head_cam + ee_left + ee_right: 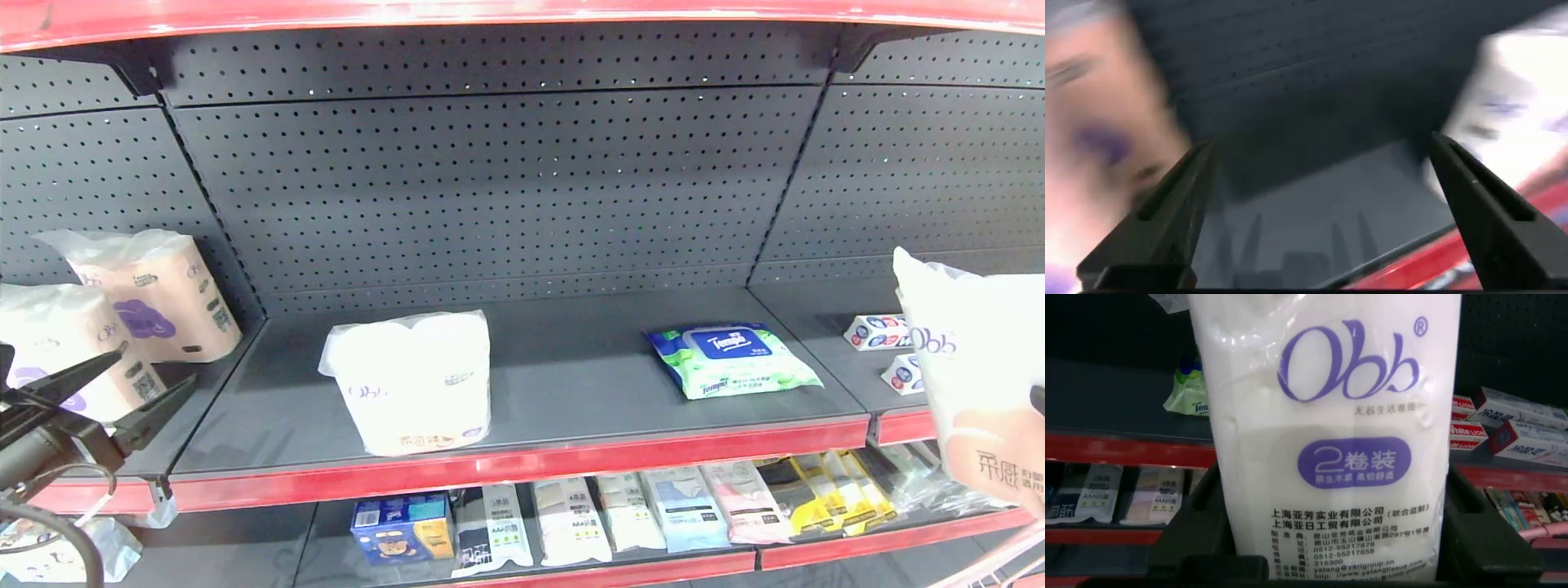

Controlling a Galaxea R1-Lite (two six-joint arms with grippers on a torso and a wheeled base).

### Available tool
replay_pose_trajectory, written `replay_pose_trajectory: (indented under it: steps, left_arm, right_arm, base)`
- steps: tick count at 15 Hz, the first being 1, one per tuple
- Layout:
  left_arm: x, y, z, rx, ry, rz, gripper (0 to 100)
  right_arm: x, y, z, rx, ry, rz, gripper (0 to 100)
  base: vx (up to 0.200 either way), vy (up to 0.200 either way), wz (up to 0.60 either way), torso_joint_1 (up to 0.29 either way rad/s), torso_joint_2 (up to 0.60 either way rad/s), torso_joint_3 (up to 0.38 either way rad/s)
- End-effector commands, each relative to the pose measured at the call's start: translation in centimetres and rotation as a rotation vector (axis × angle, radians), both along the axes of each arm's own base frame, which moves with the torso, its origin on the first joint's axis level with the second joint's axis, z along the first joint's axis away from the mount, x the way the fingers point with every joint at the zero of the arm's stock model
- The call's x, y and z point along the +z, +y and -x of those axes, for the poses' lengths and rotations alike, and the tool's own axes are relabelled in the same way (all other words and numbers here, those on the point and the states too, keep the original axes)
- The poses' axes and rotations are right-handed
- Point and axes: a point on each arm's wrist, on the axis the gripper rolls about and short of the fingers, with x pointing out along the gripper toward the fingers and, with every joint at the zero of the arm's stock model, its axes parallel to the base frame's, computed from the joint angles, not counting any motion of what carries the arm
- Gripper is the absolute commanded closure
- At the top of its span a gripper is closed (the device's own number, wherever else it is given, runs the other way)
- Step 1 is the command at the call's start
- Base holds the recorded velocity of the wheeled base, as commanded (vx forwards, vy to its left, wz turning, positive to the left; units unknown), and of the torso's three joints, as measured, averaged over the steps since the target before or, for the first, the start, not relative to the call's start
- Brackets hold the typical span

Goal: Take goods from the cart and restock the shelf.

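Head view: left end effector (158, 365) spread wide, right end effector (1333, 539) gripping glossy plastic-wrapped roll pack (980, 367)

Left arm is moving low on the robot's left side, with the wrist turned so the left gripper (159, 365) points forward and a bit upward. Its two black fingers (1167, 216) are spread wide apart with nothing between them, just an empty gap. A grey cable loops down off that forearm.

The right gripper (1331, 469) is out at the robot's far right, at roughly the same height as the left one. Its dark fingers (1474, 527) are clamped on either side of a white roll pack (1331, 392), pressing on the lower half. The pack stands roughly upright and sticks up well above the fingertips.
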Motion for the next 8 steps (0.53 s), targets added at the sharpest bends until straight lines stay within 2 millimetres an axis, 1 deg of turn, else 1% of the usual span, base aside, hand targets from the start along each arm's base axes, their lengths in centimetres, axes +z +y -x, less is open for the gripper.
replay_pose_trajectory:
  steps: [1,2,3,5,6,7,8]
  left_arm:
    - [2.0,-1.0,3.0,0.057,-0.076,0.020,0]
    - [3.4,-2.0,4.5,0.037,-0.123,0.075,0]
    - [4.8,-3.2,5.6,-0.019,-0.176,0.078,0]
    - [6.6,-3.9,6.4,-0.035,-0.205,0.063,0]
    - [7.0,-4.0,6.6,-0.033,-0.190,0.071,0]
    - [8.1,-4.3,7.4,-0.023,-0.172,0.082,0]
    - [8.3,-4.4,7.6,-0.022,-0.172,0.082,0]
  right_arm:
    - [0.3,0.0,-0.3,0.012,0.000,-0.004,100]
    - [0.4,0.0,-0.4,0.031,-0.003,-0.004,100]
    - [0.6,0.2,-0.6,0.062,-0.001,-0.013,100]
    - [0.6,0.3,-0.7,0.073,0.000,-0.051,100]
    - [0.6,0.4,-0.6,0.079,-0.002,-0.055,100]
    - [0.6,0.4,-0.6,0.089,-0.005,-0.057,100]
    - [0.6,0.5,-0.6,0.091,-0.004,-0.058,100]
  base:
    - [0.000,0.000,0.00,0.000,0.00,0.000]
    - [0.000,0.000,0.00,0.000,0.00,0.000]
    - [0.000,0.000,0.00,0.000,0.00,0.000]
    - [0.000,0.000,0.00,0.000,0.00,0.000]
    - [0.000,0.000,0.00,0.000,0.00,0.000]
    - [0.000,0.000,0.00,0.000,0.00,0.000]
    - [0.000,0.000,0.00,0.000,0.00,0.000]
